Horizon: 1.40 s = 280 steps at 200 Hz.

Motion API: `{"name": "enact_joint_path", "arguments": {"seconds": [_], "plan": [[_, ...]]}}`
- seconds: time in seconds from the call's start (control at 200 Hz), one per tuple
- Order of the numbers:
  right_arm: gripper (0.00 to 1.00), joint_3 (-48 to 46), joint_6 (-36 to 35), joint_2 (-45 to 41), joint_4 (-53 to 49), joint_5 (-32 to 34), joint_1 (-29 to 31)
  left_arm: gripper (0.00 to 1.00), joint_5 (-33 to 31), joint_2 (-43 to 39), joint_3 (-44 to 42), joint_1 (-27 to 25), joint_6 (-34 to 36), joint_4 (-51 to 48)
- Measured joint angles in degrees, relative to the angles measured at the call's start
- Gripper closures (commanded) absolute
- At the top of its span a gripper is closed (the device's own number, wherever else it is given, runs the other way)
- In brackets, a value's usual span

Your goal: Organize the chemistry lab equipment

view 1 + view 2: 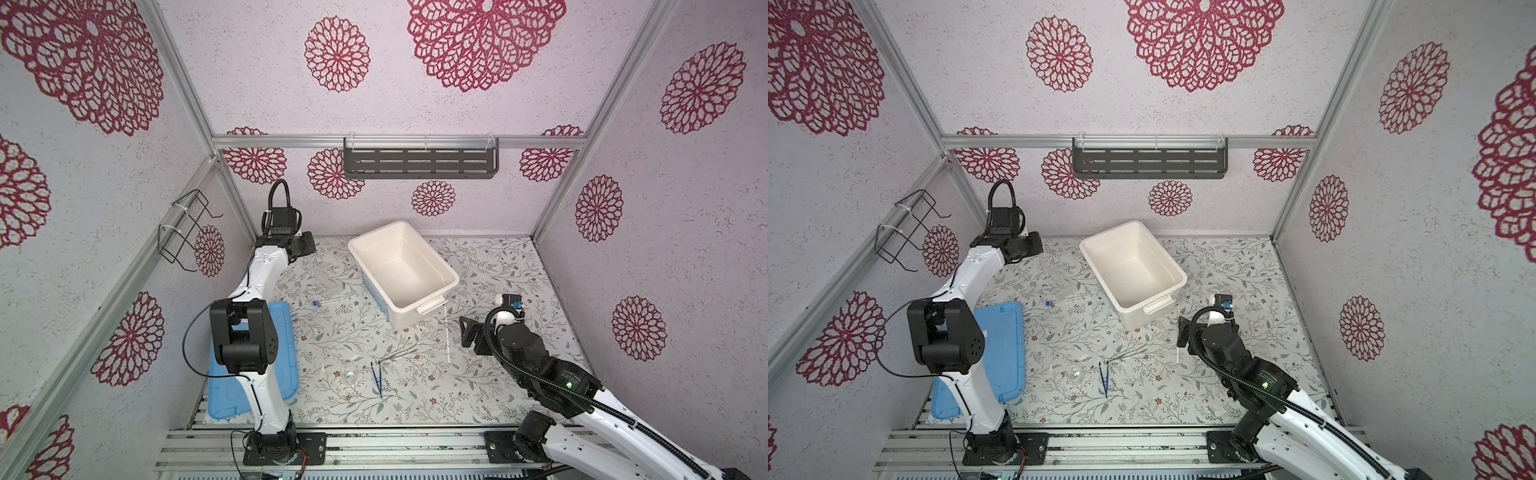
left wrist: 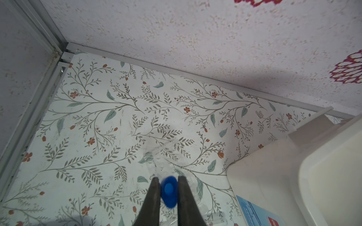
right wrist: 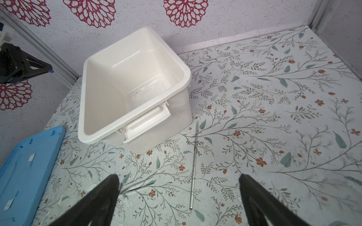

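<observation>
One tub (image 1: 405, 270), one lid (image 1: 286, 353), two blue-capped tubes (image 1: 334, 300).

White links and boxy black joints on left arm (image 1: 259, 270) and right arm (image 1: 623, 440), thin black wire (image 1: 183, 338) by the left, ribbed black hose (image 1: 489, 332), small green light (image 1: 566, 386) and dark tapered right claw (image 3: 179, 177).

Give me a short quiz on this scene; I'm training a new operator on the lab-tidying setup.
1. True or false: the white tub holds no equipment yet.
2. What is the left gripper shut on? A) dark tweezers B) blue-capped tube C) white rod
3. Which gripper stands open?
Key: 1 true; 2 B; 3 the right gripper.
</observation>
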Motion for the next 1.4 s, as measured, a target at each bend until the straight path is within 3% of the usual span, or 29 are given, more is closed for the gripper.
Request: {"name": "enact_joint_path", "arguments": {"seconds": [1.401], "plan": [[0.01,0.0,-0.5,1.8,2.2,-2.3,0.0,0.86,4.4,3.2,1.2,2.1,1.2,5.6]]}}
